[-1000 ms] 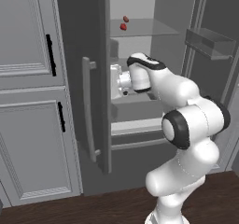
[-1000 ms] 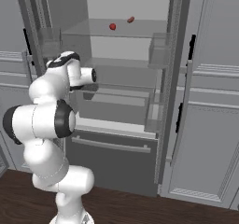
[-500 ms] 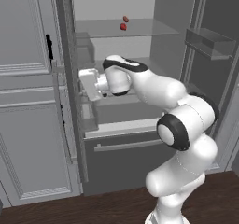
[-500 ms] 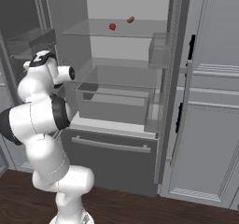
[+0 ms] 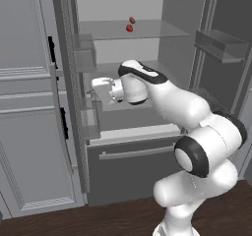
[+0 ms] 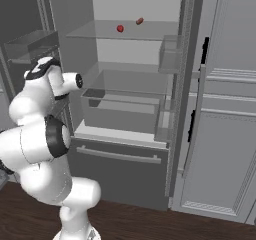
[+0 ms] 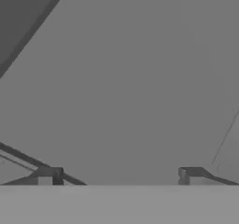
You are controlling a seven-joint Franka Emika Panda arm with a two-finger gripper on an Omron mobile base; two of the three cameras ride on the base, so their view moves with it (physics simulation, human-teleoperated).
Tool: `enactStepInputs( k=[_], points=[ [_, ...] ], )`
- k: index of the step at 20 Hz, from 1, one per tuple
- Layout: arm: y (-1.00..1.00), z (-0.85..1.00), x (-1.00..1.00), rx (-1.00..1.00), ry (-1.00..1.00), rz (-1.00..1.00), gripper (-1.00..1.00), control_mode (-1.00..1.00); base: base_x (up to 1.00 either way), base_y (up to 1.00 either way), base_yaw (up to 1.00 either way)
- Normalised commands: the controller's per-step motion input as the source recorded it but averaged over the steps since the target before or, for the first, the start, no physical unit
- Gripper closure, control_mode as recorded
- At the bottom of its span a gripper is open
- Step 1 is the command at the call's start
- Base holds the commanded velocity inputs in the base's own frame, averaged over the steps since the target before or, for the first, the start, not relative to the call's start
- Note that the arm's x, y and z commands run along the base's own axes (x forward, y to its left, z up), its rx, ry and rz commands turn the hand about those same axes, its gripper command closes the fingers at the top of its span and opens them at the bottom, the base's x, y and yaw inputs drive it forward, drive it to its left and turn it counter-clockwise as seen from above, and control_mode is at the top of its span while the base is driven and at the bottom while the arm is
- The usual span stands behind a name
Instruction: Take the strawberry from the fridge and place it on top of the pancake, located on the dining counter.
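Reaching stage, this one: the fridge [image 5: 123, 161] stands with both upper doors swung wide, and the tool [image 7: 119, 174] sits down at mid height by the left door [image 5: 66, 82], its two tips spread well apart with nothing between them. The strawberry [image 5: 129, 28] is not yet in hand. It rests on the top glass shelf [image 5: 147, 29], well above the wrist, toward the back of the shelf, with a second small red item [image 5: 132, 19] just behind it. From the right base view the nearer red piece [image 6: 120, 28] sits left of the other one [image 6: 139, 21], the two clearly apart. Which of them is the strawberry is a call I make on shape alone, they are tiny. Small, rounded, dark red, no green top that I can make out. Next move, by my reading, calls for lifting the arm to shelf level, swinging the hand to face inward, then easing in over the glass to close on that fruit without nudging its neighbour
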Motion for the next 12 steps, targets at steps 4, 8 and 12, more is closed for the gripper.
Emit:
enactStepInputs(
  k=[4,8,12],
  points=[
    [-0.88,0.07,-0.75,-0.01,-0.25,-0.07,-1.00,-1.00,0.00,0.00,0.00],
    [-0.72,0.06,-0.81,-0.13,-0.26,-0.18,-1.00,-1.00,0.00,0.00,0.00],
    [-0.74,0.07,-0.95,-0.16,-0.26,-0.16,-1.00,-1.00,0.00,0.00,0.00]
  ],
)
